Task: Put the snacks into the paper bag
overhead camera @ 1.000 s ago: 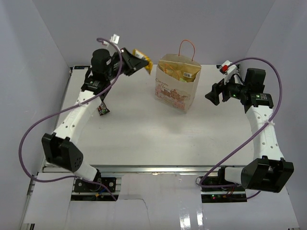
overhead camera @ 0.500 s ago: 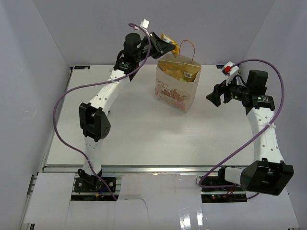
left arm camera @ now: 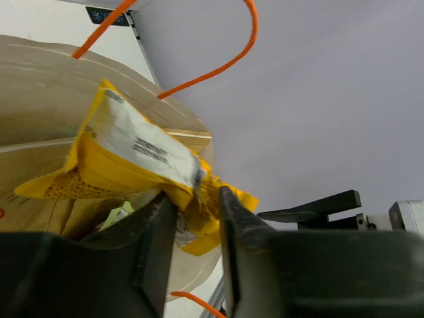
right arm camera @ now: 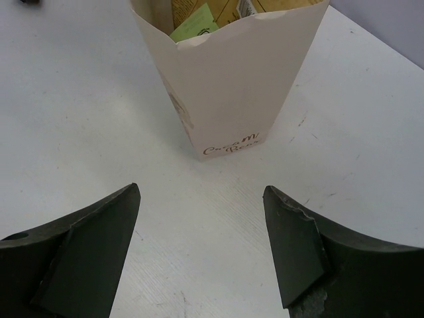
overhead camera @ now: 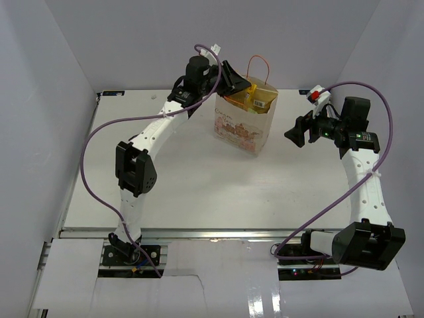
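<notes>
2 arms show from above: the left gripper (overhead camera: 240, 83) hangs over the mouth of the upright paper bag (overhead camera: 242, 126) at the far side of the table (overhead camera: 179, 185), and the right gripper (overhead camera: 296, 132) is well apart to the bag's right. At the left wrist, the fingers (left arm camera: 154, 225) release an orange-yellow packet (left arm camera: 126, 149) at the bag's opening. At the right wrist, the jaws stand wide, holding nothing, facing the bag; a green packet (right arm camera: 194, 25) lies inside.

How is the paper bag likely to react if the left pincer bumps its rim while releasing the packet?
Probably tippy: the paper bag stands tall and unbraced, the left pincer releasing a yellow packet at its mouth. Its thin walls would likely crumple rather than resist. Snacks already inside may steady it somewhat.
</notes>
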Controlling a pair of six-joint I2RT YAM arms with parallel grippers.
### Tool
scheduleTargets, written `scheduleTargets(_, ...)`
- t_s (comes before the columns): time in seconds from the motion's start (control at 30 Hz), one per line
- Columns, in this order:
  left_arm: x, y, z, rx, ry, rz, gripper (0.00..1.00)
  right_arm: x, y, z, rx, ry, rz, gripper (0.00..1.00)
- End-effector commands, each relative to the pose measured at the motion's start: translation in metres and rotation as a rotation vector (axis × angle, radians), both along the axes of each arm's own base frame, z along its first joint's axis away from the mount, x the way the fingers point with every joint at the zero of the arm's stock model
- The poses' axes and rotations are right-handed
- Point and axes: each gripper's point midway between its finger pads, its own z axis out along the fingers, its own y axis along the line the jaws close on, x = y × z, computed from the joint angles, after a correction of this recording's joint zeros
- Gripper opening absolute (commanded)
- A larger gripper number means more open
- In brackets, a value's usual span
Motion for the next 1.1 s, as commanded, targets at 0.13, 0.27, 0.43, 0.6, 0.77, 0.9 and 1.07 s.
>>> scheduleTargets(0.13, -0.012, 0.013, 0.051, -0.016, -0.085, 0.021, 0.54, 0.002, 0.003, 0.017, 0.031, -0.038, 0.013, 0.81)
scheduleTargets(0.27, -0.01, 0.018, 0.07, -0.01, -0.149, 0.045, 0.6, 0.001, 0.003, 0.018, 0.037, -0.035, 0.013, 0.81)
scheduleTargets(0.43, -0.013, 0.032, 0.091, 0.004, -0.209, 0.081, 0.62, 0.002, 0.003, 0.018, 0.037, -0.034, 0.011, 0.81)
scheduleTargets(0.6, -0.016, 0.051, 0.095, 0.033, -0.222, 0.099, 0.64, 0.006, 0.003, 0.019, 0.04, -0.032, 0.01, 0.81)
scheduleTargets(0.77, -0.018, 0.059, 0.075, 0.047, -0.172, 0.076, 0.65, 0.008, 0.003, 0.018, 0.047, -0.03, 0.009, 0.81)
scheduleTargets(0.9, -0.016, 0.049, 0.059, 0.036, -0.126, 0.026, 0.65, 0.009, 0.002, 0.016, 0.047, -0.024, 0.004, 0.81)
scheduleTargets(1.07, -0.012, 0.039, 0.045, 0.022, -0.068, -0.014, 0.66, 0.008, 0.001, 0.016, 0.04, -0.027, -0.002, 0.81)
